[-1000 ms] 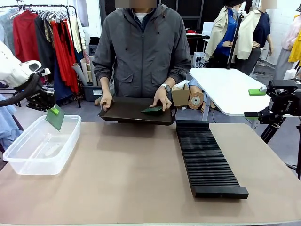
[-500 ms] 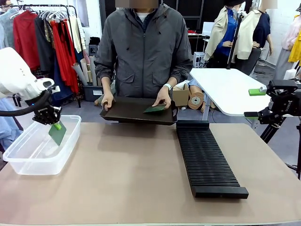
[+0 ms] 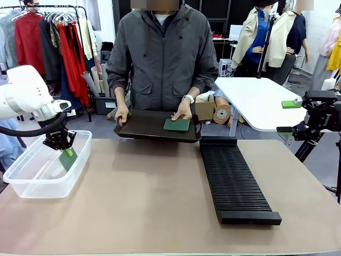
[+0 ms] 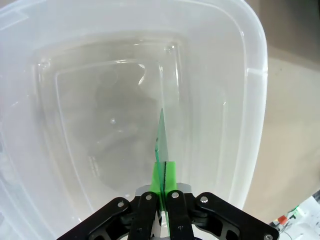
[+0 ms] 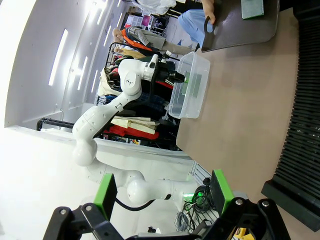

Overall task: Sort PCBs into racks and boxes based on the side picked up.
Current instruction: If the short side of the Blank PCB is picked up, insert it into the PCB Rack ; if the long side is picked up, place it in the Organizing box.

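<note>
The rack (image 3: 234, 181) is matt black, its top ribbed with fine parallel cross lines. Just left of its far end, the tray (image 3: 144, 127) is black too, and the flat PCB (image 3: 177, 125) on it is dark green. Far left of the rack, the tub (image 3: 32, 184) is clear and colourless; the held PCB (image 3: 68, 160) there is the same green, between bright-green pads (image 4: 170, 172) on the black left gripper (image 3: 67, 153), whose arm (image 3: 24, 90) is white. Right of the rack, the right gripper (image 3: 287, 117) is black with bright-green tips as well. The table (image 3: 138, 208) under the rack is plain tan. Behind the rack, the person's jacket (image 3: 160, 58) is grey and the side table (image 3: 256, 101) white
</note>
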`<state>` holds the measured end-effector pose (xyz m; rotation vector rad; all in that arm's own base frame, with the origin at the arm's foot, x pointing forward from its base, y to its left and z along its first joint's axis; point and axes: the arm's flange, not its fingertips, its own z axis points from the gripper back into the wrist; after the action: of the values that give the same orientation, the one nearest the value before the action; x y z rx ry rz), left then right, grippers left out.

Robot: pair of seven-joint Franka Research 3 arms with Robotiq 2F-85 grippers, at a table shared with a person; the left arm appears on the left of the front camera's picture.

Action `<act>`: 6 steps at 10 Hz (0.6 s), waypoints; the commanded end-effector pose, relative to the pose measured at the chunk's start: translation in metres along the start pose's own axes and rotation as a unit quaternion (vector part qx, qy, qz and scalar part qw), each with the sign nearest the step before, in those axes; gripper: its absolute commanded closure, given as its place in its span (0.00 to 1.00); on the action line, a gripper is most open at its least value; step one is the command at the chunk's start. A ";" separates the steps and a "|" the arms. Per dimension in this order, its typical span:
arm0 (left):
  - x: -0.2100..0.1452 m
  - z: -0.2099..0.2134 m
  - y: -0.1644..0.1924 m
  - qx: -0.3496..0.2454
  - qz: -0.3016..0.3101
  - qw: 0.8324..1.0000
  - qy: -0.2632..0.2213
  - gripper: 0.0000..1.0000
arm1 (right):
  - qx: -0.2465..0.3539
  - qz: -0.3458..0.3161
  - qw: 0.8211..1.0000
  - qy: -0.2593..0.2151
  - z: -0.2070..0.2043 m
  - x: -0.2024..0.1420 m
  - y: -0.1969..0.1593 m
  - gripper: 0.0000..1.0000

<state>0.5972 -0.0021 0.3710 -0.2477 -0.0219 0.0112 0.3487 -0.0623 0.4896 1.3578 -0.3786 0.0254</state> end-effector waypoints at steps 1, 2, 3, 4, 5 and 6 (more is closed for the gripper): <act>0.005 0.008 -0.002 0.007 0.009 1.000 0.008 0.93 | 0.003 -0.008 1.000 -0.003 0.000 0.001 0.004 0.00; 0.005 0.009 0.000 0.005 0.010 1.000 0.008 0.73 | 0.003 -0.008 1.000 -0.003 0.000 0.001 0.004 0.00; 0.007 0.008 0.003 0.006 0.012 1.000 0.008 0.53 | 0.003 -0.008 1.000 -0.003 0.000 0.001 0.004 0.00; 0.010 0.006 0.006 0.005 0.015 1.000 0.012 0.34 | 0.003 -0.008 1.000 -0.003 0.000 0.001 0.004 0.00; 0.011 0.007 0.010 0.009 0.020 1.000 0.008 0.14 | 0.003 -0.008 1.000 -0.003 0.000 0.001 0.004 0.00; 0.011 0.010 0.013 0.015 0.025 1.000 0.003 0.00 | 0.003 -0.008 1.000 -0.003 0.000 0.001 0.004 0.00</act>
<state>0.6023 0.0110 0.3737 -0.2500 -0.0130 0.0304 0.3487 -0.0623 0.4896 1.3579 -0.3786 0.0254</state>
